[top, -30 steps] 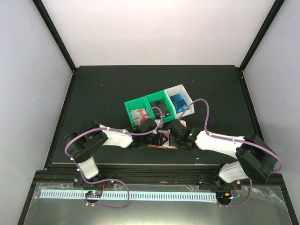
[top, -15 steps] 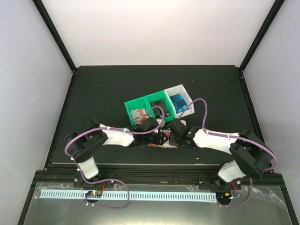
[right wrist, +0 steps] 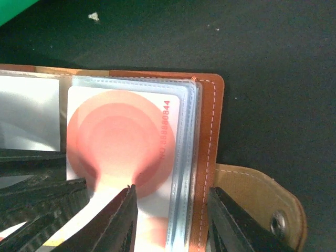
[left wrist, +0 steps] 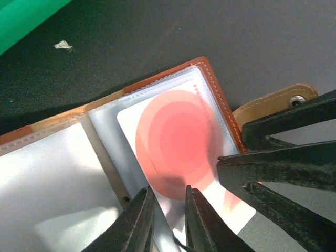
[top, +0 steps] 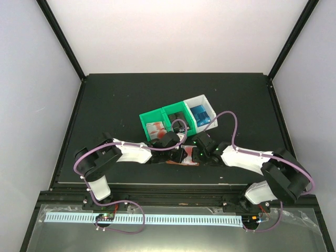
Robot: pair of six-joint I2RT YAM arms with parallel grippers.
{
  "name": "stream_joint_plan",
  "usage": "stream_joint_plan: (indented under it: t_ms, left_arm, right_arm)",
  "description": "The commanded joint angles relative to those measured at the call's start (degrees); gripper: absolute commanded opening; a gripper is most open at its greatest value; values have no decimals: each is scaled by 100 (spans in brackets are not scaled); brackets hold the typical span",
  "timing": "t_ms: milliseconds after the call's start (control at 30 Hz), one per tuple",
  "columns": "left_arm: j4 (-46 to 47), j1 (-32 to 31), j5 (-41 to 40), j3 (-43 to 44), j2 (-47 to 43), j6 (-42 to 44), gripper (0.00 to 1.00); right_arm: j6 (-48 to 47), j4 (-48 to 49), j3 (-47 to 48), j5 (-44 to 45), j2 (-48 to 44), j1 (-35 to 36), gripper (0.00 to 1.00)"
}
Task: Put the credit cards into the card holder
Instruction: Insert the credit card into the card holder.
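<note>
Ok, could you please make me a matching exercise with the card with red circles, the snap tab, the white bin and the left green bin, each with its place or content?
1. card with red circles
2. snap tab
3. white bin
4. left green bin

A. holds blue cards
B. in a clear pocket of the card holder
C. holds red-and-white cards
D. sticks out from the brown leather edge

Pairs: 1-B, 2-D, 3-A, 4-C.
</note>
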Motion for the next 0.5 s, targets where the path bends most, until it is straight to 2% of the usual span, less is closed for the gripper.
stream_joint_plan:
  t_ms: [0, 167, 333, 433, 467]
  left_arm:
    - [-245, -126, -215, 220, 201, -63, 16]
    - [-354, -126, -384, 63, 195, -328, 14]
    - [-349, -126, -491, -98, 157, -565, 13]
    - [-470, -126, -620, -136, 130, -673, 15]
    - [-527, -126, -677, -136, 114, -743, 19]
  right_arm:
    - [4, 175, -59, -71, -352, -104, 39]
    - [105, 91, -82, -2, -717, -184, 39]
    - [87, 82, -22, -232, -624, -204, 39]
    - [125, 82, -28, -321, -517, -198, 39]
    - [132, 101, -47, -343, -493, -196, 38]
